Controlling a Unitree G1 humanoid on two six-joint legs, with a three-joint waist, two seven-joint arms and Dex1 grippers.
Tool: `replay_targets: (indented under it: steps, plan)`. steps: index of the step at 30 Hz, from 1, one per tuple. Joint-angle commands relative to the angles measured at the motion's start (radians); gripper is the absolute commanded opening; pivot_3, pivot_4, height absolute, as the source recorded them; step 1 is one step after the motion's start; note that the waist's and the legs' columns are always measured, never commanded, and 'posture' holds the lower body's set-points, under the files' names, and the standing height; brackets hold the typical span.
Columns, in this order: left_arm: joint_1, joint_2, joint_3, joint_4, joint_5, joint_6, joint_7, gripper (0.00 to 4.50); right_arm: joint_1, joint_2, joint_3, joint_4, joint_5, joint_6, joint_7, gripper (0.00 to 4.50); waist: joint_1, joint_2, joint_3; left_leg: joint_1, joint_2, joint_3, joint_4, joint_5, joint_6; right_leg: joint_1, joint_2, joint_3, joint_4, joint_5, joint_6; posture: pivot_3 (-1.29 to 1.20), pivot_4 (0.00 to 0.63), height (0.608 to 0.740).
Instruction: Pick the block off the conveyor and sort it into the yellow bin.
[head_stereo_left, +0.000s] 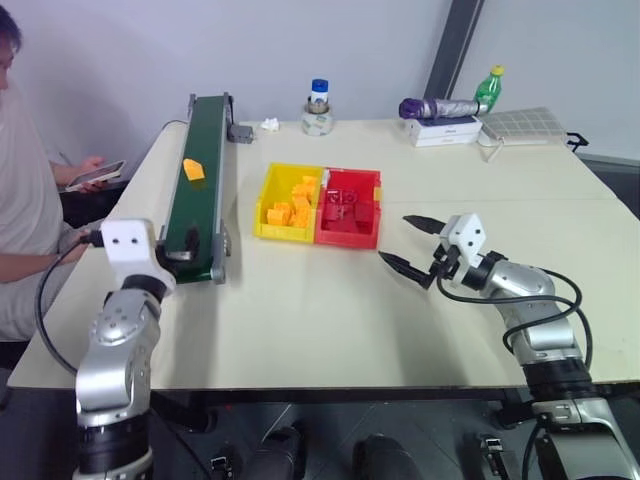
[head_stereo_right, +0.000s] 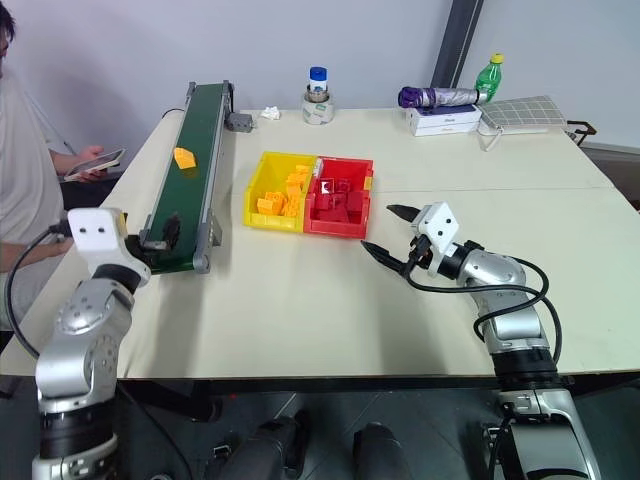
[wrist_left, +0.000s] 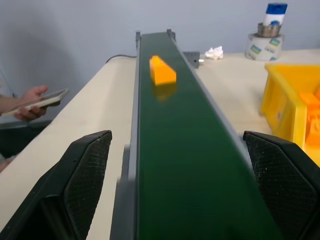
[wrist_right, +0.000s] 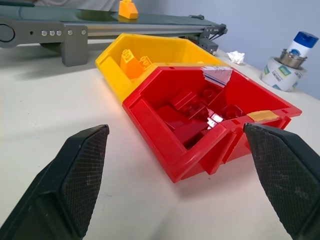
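Observation:
A small orange-yellow block (head_stereo_left: 193, 169) lies on the dark green conveyor (head_stereo_left: 205, 125), about halfway along the belt. My left gripper (wrist_left: 175, 136) is at the belt's near end, open, with one finger on each side of the rails and the block well ahead of it. The yellow bin (head_stereo_left: 283, 234) stands on the table just right of the conveyor and holds several orange-yellow blocks. To the right of the bins my right gripper (head_stereo_left: 394, 238) hovers over the table, open and empty, pointing toward them.
A red bin (head_stereo_left: 345, 241) with dark red blocks is joined to the yellow bin's right side. A person sits at the table's left edge holding a phone (head_stereo_left: 95, 174). At the back stand a jar on a tape roll (head_stereo_left: 318, 108), a tissue (head_stereo_left: 270, 124), an umbrella (head_stereo_left: 438, 107) and a green bottle (head_stereo_left: 488, 88).

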Motion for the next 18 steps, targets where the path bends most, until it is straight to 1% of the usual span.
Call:
replay_targets:
  steps: [1,4,9,12,15,18]
  plan:
    - [-0.115,0.039,0.002,0.076,-0.003,0.064,0.01,4.44,-0.016,0.006,-0.007,-0.035,-0.002,-0.02,-0.008,4.5,-0.001,0.0,0.0,0.0,0.0,0.0,0.0,0.0,0.0,0.0,0.0,0.0,0.0,0.0,0.0,0.0,0.15,0.74]
    - [-0.216,0.069,-0.022,0.189,0.027,0.086,0.009,4.44,-0.015,0.009,-0.004,-0.037,-0.005,-0.021,-0.011,4.5,-0.001,0.0,0.0,0.0,0.0,0.0,0.001,0.0,0.0,0.0,0.0,-0.001,0.0,0.001,0.003,0.0,0.15,0.74]
    - [-0.344,0.059,-0.029,0.357,0.057,0.1,0.069,4.44,-0.011,0.009,-0.006,-0.047,-0.006,-0.018,-0.017,4.5,-0.002,0.0,0.0,0.0,0.0,0.0,0.002,0.0,0.0,0.0,0.0,-0.001,0.0,0.002,0.004,0.0,0.15,0.74]
    - [-0.38,0.036,-0.033,0.409,0.043,0.109,0.073,4.44,-0.001,0.007,-0.011,-0.057,-0.006,-0.015,-0.022,4.5,-0.002,0.0,0.0,0.0,0.0,-0.001,0.002,0.0,0.0,0.0,0.0,-0.001,0.0,0.002,0.004,0.0,0.15,0.74]
    - [-0.391,0.051,-0.064,0.445,0.085,0.095,0.085,4.44,0.01,0.009,-0.012,-0.07,-0.007,-0.012,-0.026,4.5,-0.003,0.0,0.0,0.0,0.0,-0.001,0.002,0.0,0.0,0.0,0.0,-0.001,0.0,0.003,0.006,0.0,0.15,0.74]
    - [-0.398,0.041,-0.061,0.455,0.074,0.098,0.082,4.44,0.014,0.008,-0.014,-0.075,-0.007,-0.008,-0.03,4.5,-0.004,0.0,0.0,0.0,0.0,-0.001,0.002,0.0,0.0,0.0,0.0,-0.001,0.001,0.003,0.006,0.0,0.15,0.74]
